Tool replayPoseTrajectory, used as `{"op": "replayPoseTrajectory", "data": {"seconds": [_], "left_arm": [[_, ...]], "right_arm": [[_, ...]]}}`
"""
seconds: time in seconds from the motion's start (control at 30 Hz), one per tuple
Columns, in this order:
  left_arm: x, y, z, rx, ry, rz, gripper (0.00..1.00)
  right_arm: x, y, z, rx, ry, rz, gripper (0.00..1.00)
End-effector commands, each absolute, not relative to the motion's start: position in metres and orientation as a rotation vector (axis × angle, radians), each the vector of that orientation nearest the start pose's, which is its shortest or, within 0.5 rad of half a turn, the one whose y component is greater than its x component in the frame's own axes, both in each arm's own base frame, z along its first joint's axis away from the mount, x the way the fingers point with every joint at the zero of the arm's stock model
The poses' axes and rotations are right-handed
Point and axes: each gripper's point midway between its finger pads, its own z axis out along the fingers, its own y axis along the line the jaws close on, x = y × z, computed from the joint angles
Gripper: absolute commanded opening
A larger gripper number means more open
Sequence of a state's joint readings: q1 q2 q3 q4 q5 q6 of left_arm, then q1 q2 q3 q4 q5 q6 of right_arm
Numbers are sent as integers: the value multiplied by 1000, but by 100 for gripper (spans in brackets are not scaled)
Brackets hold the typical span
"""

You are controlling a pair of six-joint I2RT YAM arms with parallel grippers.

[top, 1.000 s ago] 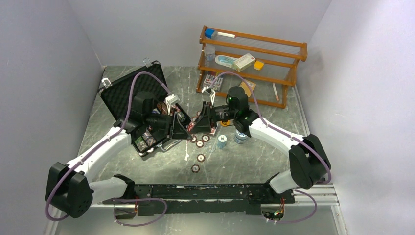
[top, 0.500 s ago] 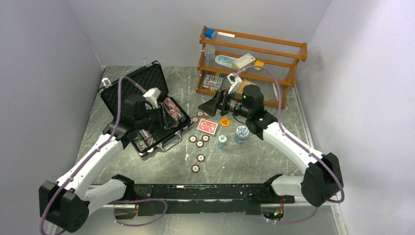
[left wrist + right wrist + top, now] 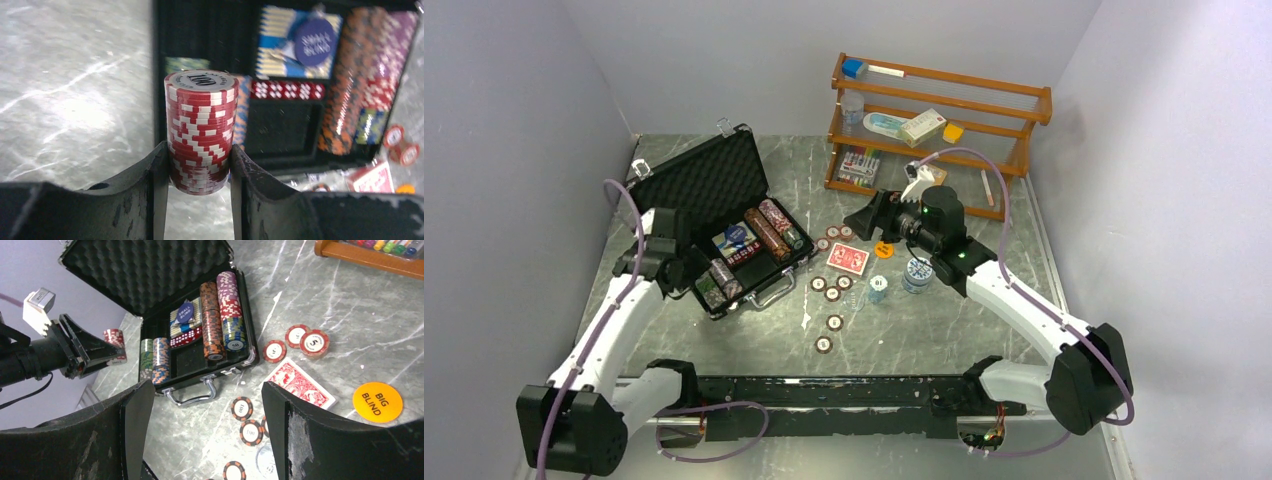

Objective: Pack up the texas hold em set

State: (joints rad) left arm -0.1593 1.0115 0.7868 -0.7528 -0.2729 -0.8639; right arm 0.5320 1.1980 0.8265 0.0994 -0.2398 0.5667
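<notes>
The black case (image 3: 699,185) lies open at the left, its foam lid (image 3: 150,270) raised and rows of chips (image 3: 212,320) in its tray. My left gripper (image 3: 198,170) is shut on a stack of red-and-white chips (image 3: 200,125), held off the table just left of the case wall (image 3: 160,50). It shows from above as well, the left gripper (image 3: 680,268). My right gripper (image 3: 864,215) hangs open and empty over the table's middle. Under the right gripper (image 3: 207,405) lie loose chips (image 3: 242,408). The red-backed card deck (image 3: 848,259) and the orange disc (image 3: 883,250) lie beside them.
Several loose chips (image 3: 833,294) are scattered in front of the case handle (image 3: 776,290). Two blue-white chip stacks (image 3: 915,274) stand near the right forearm. A wooden shelf (image 3: 939,120) with boxes stands at the back right.
Both grippers met over the table's middle a second ago. The left arm has drawn back to the case's left side with the red stack. The right gripper opened and withdrew to the right.
</notes>
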Motion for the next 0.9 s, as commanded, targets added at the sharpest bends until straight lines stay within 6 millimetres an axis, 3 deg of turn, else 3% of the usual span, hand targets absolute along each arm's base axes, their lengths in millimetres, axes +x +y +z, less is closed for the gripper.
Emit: {"op": "replayPoseTrajectory", "data": {"seconds": [0.0, 0.17, 0.53, 0.87], "left_arm": [[256, 10, 116, -1062, 2224, 12, 7], [271, 28, 115, -1087, 2196, 53, 7], [309, 41, 106, -1062, 2158, 58, 7], [320, 49, 103, -1016, 2162, 107, 7]], "right_arm": [[308, 248, 229, -130, 1942, 934, 83], [303, 248, 223, -130, 1949, 951, 83], [294, 248, 214, -152, 1974, 969, 83], [293, 246, 213, -157, 1971, 957, 83]]}}
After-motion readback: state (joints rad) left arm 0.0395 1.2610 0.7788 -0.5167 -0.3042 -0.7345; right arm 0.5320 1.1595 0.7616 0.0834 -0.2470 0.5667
